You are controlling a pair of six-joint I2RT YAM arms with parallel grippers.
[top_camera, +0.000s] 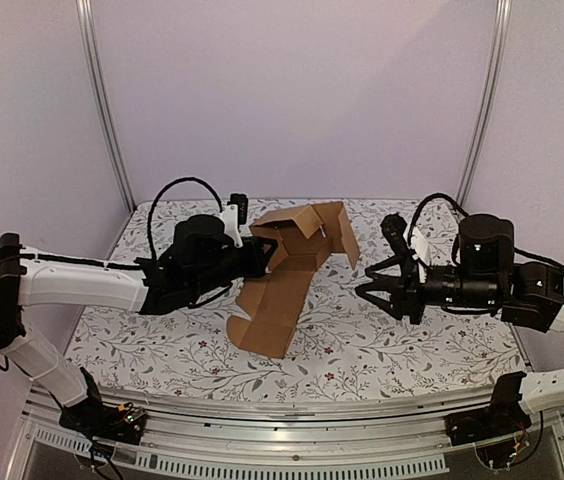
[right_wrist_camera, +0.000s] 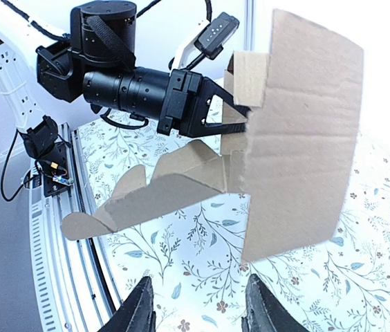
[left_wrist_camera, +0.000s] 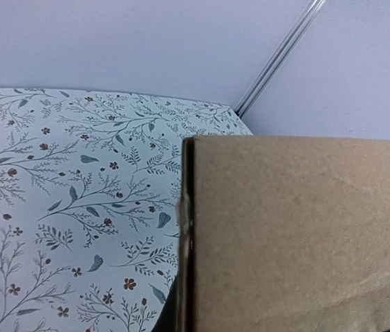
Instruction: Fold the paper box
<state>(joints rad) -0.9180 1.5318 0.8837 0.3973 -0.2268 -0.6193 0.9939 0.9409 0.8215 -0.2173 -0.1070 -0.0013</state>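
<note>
The paper box (top_camera: 292, 270) is a brown die-cut cardboard sheet, partly folded. Its upper panels stand raised at mid-table and a long flap hangs in the air over the cloth at the front. My left gripper (top_camera: 260, 255) is shut on an upper panel's edge. In the left wrist view the cardboard (left_wrist_camera: 299, 235) fills the right half, its edge pinched against a dark finger (left_wrist_camera: 173, 311). My right gripper (top_camera: 364, 288) hangs open to the right of the box, apart from it. In the right wrist view its gripper (right_wrist_camera: 202, 308) has only cloth in its gap, with the box (right_wrist_camera: 299, 152) ahead.
The table (top_camera: 392, 340) is covered with a floral cloth. A metal rail (top_camera: 292, 420) runs along its near edge by the arm bases. White walls and two upright frame posts (top_camera: 102, 100) close in the back and sides.
</note>
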